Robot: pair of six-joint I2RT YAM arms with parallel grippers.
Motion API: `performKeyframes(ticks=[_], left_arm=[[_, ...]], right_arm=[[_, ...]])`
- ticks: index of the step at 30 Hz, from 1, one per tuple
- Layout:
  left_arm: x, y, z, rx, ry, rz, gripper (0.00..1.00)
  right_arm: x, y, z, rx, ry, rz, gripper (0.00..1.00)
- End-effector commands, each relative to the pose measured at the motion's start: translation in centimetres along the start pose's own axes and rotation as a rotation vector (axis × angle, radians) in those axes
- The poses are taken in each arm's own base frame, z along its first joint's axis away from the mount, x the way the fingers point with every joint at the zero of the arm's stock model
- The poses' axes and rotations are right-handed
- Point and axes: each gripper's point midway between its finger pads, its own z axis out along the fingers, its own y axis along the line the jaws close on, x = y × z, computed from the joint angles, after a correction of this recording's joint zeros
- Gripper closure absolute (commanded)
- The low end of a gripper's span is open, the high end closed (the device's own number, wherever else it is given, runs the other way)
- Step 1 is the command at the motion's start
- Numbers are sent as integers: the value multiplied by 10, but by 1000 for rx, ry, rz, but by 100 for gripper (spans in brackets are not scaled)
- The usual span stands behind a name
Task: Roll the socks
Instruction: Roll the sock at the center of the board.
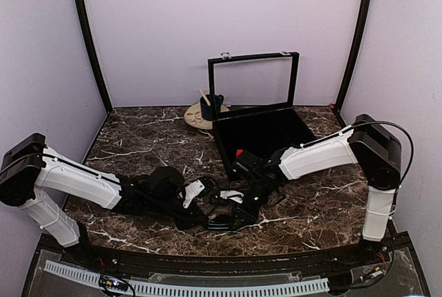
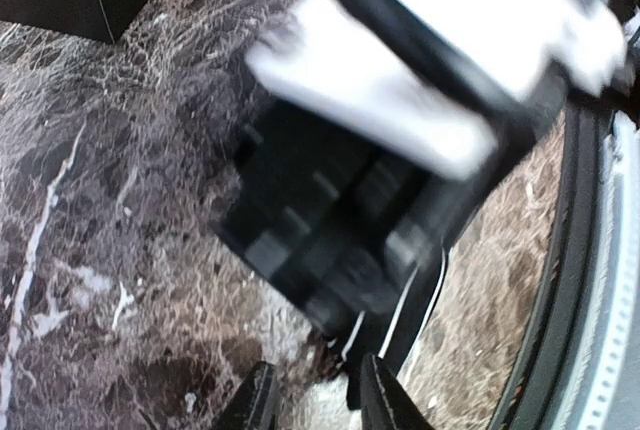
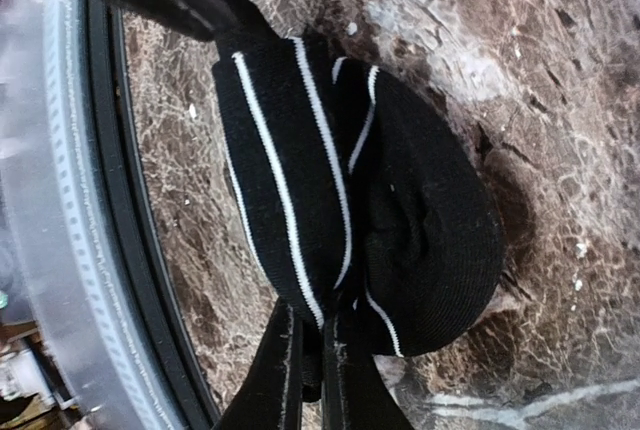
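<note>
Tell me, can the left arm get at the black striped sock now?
Probably, though tightly: the left gripper is close, but the right gripper, shut on the sock, sits just to the right of it.

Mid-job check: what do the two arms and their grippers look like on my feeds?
Both the left arm and right arm have white link shells and black joint housings. The left gripper and right gripper each end in two slim black fingers. A thin black cable loops over the right arm's shoulder. No markings are legible.
</note>
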Motion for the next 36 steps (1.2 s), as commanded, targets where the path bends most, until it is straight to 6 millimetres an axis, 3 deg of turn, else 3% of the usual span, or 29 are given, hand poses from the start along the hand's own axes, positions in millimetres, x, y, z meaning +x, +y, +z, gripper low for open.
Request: performKeyframes(ticks=[1,12,22,28,36], left_arm=[[-8,2,-11,-89,-67,89,69],[-15,-33,-17,-68,-81,324,67],[-1,-58,-3,-30,-16,521,66],[11,-49,12,-95,57,603,66],[3,-32,19,-208,48,672,66]], right_arm=[[22,0,6,-96,101,104,100],[17,-2,11,-185,131,187,100],[16,-5,9,-204,130,243,100],[16,-3,9,-217,129,253,100],[18,0,9,-233,131,260,100]])
